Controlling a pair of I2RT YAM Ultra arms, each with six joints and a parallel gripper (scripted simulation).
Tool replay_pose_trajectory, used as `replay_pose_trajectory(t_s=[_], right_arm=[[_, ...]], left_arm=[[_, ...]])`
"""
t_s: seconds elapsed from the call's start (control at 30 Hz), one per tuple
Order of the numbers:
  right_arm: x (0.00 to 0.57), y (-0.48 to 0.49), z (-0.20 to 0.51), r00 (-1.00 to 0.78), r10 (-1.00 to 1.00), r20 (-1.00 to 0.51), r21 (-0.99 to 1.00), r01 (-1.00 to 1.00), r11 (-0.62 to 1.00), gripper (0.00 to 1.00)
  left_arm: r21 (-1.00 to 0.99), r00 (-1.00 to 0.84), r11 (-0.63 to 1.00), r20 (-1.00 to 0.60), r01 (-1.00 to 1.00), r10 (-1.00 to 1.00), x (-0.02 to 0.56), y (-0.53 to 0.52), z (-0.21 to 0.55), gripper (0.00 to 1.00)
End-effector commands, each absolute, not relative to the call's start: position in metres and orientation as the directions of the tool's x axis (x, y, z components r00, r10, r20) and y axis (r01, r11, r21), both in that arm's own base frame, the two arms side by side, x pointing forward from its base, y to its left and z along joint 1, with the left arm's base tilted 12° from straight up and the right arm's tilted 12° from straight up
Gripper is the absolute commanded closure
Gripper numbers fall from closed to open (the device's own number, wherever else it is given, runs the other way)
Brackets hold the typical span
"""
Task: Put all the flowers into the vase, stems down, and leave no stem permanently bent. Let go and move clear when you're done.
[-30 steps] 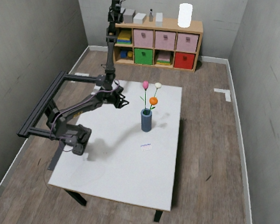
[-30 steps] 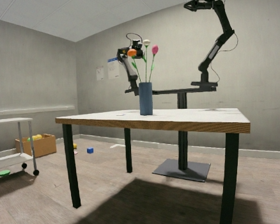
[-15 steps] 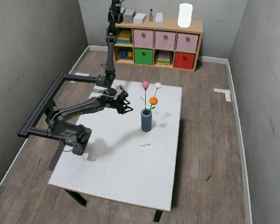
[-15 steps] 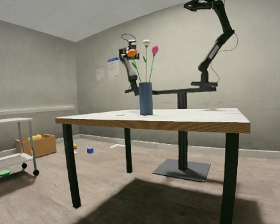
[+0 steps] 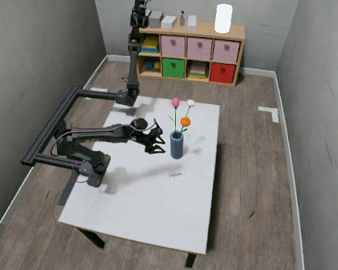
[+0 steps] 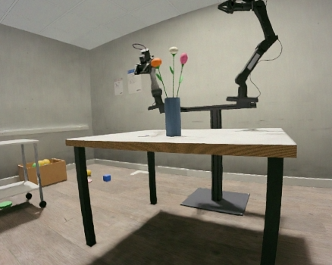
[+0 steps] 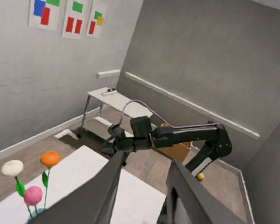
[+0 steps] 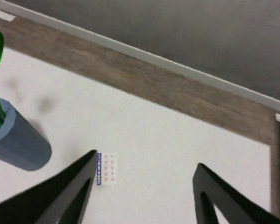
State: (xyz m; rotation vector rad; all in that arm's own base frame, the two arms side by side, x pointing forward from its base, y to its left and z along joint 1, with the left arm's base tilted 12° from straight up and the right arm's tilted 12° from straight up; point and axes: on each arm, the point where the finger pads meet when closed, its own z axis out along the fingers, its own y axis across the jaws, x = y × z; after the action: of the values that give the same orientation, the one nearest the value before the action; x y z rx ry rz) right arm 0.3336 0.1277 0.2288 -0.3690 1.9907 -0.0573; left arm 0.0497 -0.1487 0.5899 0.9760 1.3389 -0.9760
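So the flowers are all in the vase (image 5: 177,146) (image 6: 173,117) (image 8: 22,142) as far as I can see; pink one (image 5: 176,102) (image 6: 183,58) (image 7: 33,195), white one (image 5: 190,102) (image 6: 173,50) (image 7: 12,168), orange one (image 5: 185,122) (image 6: 156,62) (image 7: 50,159), blooms up, stems going down into the mouth; the vase stands upright on the white table (image 5: 143,208) (image 6: 232,137) (image 7: 81,172) (image 8: 156,135). The stems fan apart and lean a bit, but I can't spot a kink; the lower ends are hidden inside, so I can't vouch for those.

Right gripper (image 5: 164,146) (image 8: 147,157) is just beside the vase, jaws spread partway with nothing between them; left gripper (image 5: 140,1) (image 6: 220,7) (image 7: 145,167) is up high and well apart from the flowers, jaws parted a little, also holding nothing.

Looks to me like the putting-in is done and only the clearing off is left; the risk is nearly all the right arm. If it swings sideways toward the vase rather than backing off, a fingertip could clip the rim and tip the lot; if it lifts while too close, it could snag a leaf or the orange bloom and bend a stem for good; I'd pull it straight back toward its base first, then raise it.
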Motion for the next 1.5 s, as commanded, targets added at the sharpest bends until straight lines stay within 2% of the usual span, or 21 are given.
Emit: replay_pose_trajectory(t_s=[0.0,0.87,1.33,1.47], right_arm=[[0.337,0.125,0.236,-0.377,-0.267,-0.887,-0.192,-0.224,0.956,0.40],[0.336,0.134,0.290,-0.337,-0.232,-0.912,-0.151,-0.249,0.957,0.40],[0.306,0.135,0.410,-0.227,-0.155,-0.961,-0.077,-0.318,0.945,0.40],[0.307,0.139,0.417,-0.240,-0.161,-0.957,-0.074,-0.334,0.940,0.40]], left_arm=[[-0.005,-0.008,0.305,-1.000,0.952,0.008,0.050,-0.154,0.591,0.70],[-0.005,-0.008,0.305,-1.000,0.952,0.008,0.050,-0.154,0.591,0.70],[-0.005,-0.008,0.305,-1.000,0.952,0.008,0.050,-0.154,0.591,0.70],[-0.005,-0.008,0.305,-1.000,0.952,0.008,0.050,-0.154,0.591,0.70]])
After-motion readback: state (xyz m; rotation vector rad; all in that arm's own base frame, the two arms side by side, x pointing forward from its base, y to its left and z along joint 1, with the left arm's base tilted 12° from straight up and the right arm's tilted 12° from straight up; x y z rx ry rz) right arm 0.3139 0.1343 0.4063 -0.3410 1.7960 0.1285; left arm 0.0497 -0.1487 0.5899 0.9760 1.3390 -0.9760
